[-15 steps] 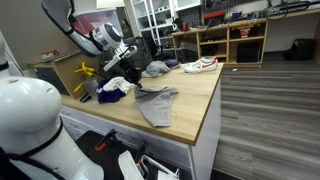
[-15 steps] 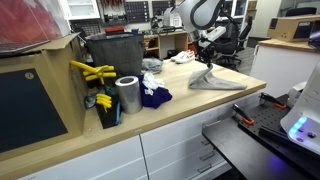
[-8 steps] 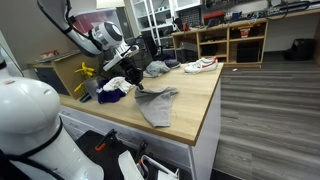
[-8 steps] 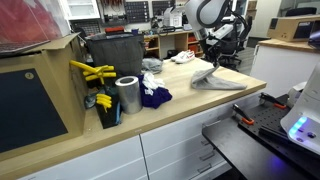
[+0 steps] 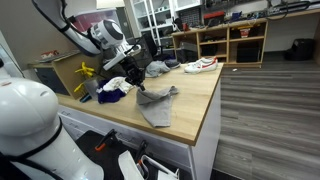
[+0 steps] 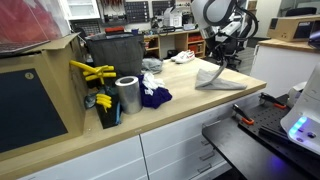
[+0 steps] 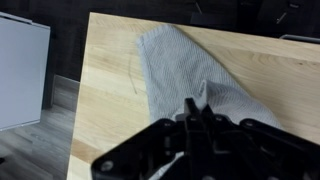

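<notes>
My gripper (image 5: 138,82) is shut on a grey cloth (image 5: 158,104) and lifts one corner of it off the wooden table (image 5: 200,90). The rest of the cloth lies spread on the tabletop. In an exterior view the cloth (image 6: 218,78) rises to a peak under the gripper (image 6: 217,55). In the wrist view the closed fingers (image 7: 190,106) pinch a fold of the grey cloth (image 7: 180,65), which stretches away over the wood.
A dark blue cloth (image 6: 153,96) and a white cloth (image 5: 115,84) lie further along the table. A metal can (image 6: 127,95), yellow tools (image 6: 90,72) and a dark bin (image 6: 112,52) stand near them. A pair of shoes sits at the far end.
My gripper has moved a little with the pinched cloth corner, and the lifted peak has shifted with it.
</notes>
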Motion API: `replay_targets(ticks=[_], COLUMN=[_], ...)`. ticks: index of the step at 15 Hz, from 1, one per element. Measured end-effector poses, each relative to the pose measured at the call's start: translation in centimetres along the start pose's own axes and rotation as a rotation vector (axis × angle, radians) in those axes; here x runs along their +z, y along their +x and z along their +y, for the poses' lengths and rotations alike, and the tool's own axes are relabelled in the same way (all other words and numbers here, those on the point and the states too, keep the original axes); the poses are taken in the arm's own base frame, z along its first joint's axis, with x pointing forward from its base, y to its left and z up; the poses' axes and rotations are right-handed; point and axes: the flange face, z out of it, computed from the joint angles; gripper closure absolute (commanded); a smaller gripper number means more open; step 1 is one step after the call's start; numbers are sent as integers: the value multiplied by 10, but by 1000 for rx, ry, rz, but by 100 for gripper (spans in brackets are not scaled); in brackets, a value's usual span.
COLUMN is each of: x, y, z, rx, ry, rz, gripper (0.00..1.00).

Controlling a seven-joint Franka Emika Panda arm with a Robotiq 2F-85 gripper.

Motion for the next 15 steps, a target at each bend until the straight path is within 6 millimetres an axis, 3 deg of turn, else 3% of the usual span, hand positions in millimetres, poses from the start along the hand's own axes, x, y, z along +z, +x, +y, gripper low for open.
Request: replay_targets(ticks=[13, 14, 15], x=[9, 9, 9], y=[-14, -14, -13], z=[10, 10, 9], rx=[-139, -149, -157], ry=[-76, -88, -97], rz=[10, 15, 20], gripper=[99, 82, 93])
